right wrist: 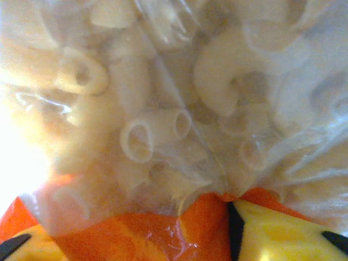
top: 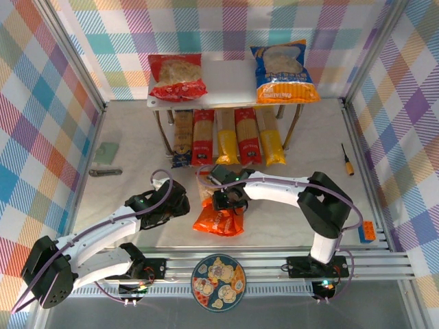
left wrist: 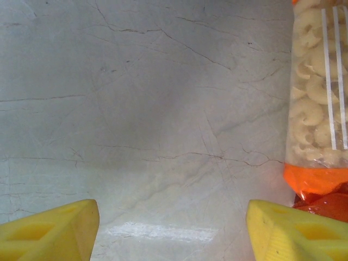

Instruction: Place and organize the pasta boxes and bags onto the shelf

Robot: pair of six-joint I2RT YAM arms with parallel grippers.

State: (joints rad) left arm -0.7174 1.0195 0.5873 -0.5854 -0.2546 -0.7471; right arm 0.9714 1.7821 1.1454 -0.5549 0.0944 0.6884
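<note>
Slippage threatens: right jaws, part closed, straddle the orange bag on the counter, near centre; whether they grip yet cannot be told. Pinched by loose film, it could tear or drop short of the far shelf. Left jaws gape empty beside it.

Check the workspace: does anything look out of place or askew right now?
The orange bag lies crumpled on the table, off the shelf, with the right gripper closing on it. A screwdriver lies loose at the far right.
</note>
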